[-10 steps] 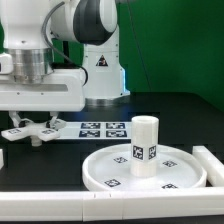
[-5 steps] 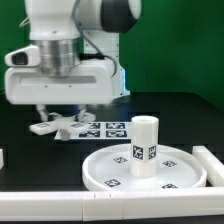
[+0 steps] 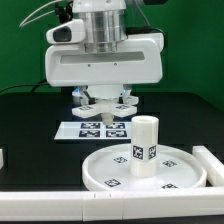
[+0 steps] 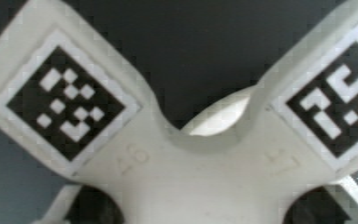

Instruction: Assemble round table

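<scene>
The large rimmed round disc (image 3: 105,168) lies on the black table at the exterior view's front right. The short thick cylinder post (image 3: 146,145) stands upright on the disc. My gripper (image 3: 105,103) is shut on the cross-shaped piece (image 3: 88,112) and holds it in the air behind the disc, above the marker board. In the wrist view the cross-shaped piece (image 4: 176,150) fills the picture. Two of its tagged arms spread away from my gripper (image 4: 202,208). A dark fingertip (image 4: 91,205) shows at either side of its hub.
The marker board (image 3: 92,129) lies flat on the table under the held piece. A long white rail (image 3: 40,205) runs along the front edge and another (image 3: 212,162) stands at the exterior view's right. A small white part (image 3: 2,158) sits at the left edge.
The arm has carried the cross-shaped piece from the exterior view's left toward the middle, above the marker board. The disc and post have not moved.
</scene>
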Available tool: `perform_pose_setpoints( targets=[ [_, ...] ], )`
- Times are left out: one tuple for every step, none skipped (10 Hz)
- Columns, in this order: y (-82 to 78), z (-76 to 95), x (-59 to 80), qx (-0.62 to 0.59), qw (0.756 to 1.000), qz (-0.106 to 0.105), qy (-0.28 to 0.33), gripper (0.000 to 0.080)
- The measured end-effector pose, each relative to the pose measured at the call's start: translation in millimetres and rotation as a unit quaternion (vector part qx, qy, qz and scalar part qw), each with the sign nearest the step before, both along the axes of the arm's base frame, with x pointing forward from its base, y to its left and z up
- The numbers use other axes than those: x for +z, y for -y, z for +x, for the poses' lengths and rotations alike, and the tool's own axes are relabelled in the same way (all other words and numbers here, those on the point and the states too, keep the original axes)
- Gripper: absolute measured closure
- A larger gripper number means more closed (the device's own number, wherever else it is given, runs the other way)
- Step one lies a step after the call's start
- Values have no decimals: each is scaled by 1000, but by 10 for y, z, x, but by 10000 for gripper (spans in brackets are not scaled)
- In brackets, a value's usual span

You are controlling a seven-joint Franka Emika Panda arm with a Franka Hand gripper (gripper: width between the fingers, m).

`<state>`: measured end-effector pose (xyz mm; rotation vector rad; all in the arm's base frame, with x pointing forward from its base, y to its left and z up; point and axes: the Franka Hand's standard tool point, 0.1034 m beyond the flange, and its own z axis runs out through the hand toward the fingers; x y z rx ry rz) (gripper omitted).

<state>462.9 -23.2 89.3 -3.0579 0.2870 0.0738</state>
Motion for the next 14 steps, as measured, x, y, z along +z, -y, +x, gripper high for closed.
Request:
perform_pose_setpoints(
  targets=[
    [-4,3,1,0,1000,0,0,354],
    [-4,1,-2,0,1000,0,0,354],
    [-4,0,-3,0,1000,0,0,354],
    [-11,8,1,1,1000,0,0,354],
    [-106,77,75,-4,1000,0,-3,354],
    [-229,228,188,3,1000,5,-1,354],
    [-320,367,285,5,1000,7,3,354],
    [-397,463,355,10,1000,8,8,354],
    [-432,468,364,13,1000,10,7,354],
    [-419,456,349,12,1000,9,6,354],
    [-420,456,348,12,1000,9,6,354],
    [-423,458,354,16,1000,10,4,354],
    [-454,524,415,25,1000,13,-2,354],
    [-498,666,493,29,999,15,5,354]
  ],
)
